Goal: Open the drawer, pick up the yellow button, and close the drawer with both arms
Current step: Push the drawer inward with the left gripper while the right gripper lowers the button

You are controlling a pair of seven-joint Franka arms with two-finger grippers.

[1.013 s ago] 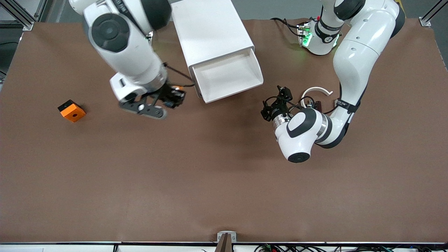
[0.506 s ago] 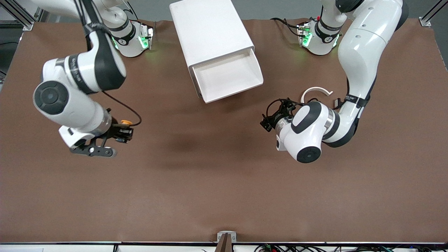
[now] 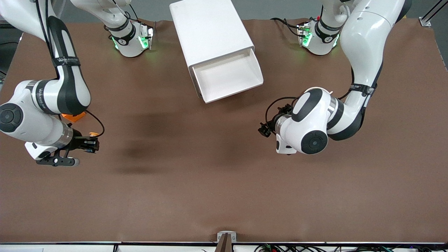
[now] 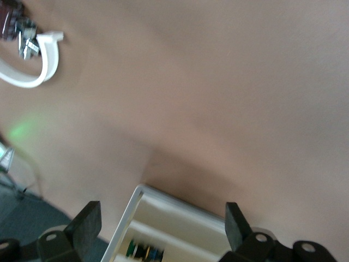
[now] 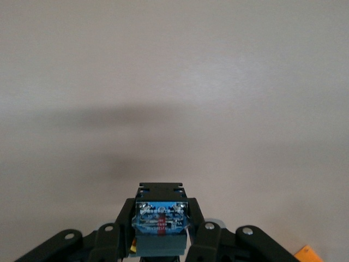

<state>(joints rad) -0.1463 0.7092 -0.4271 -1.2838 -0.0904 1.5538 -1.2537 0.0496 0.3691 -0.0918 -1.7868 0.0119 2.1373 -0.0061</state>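
Your right gripper (image 3: pixel 91 144) hangs over bare table toward the right arm's end, its fingers closed on the button (image 5: pixel 161 225). In the right wrist view the button shows a black body with a blue, glossy face between the dark pads; in the front view one small orange-red cap (image 3: pixel 93 134) shows at the fingertips. One orange block (image 3: pixel 74 117) lies on the table just beside that arm's forearm, mostly hidden by it.

One white boxy cabinet (image 3: pixel 208 29), smooth and matte, lies at the middle of the table near the robots' bases. Its drawer (image 3: pixel 227 77), a shallow white tray with a cream front edge, stands pulled out toward the front camera, and its floor looks bare.

Your left gripper (image 4: pixel 163 226) is over the table beside the drawer's front, toward the left arm's end, with jaws wide and nothing between them. The left wrist view shows two dark blocky fingertips (image 4: pixel 87 221), and between them a white-rimmed tray corner (image 4: pixel 143 192) with small coloured parts under it, too blurred to name. One white plastic arc (image 4: pixel 34 71) with small dark clips (image 4: pixel 16 33) lies on the brown mat (image 3: pixel 224 182), which is a plain, faintly creased sheet.
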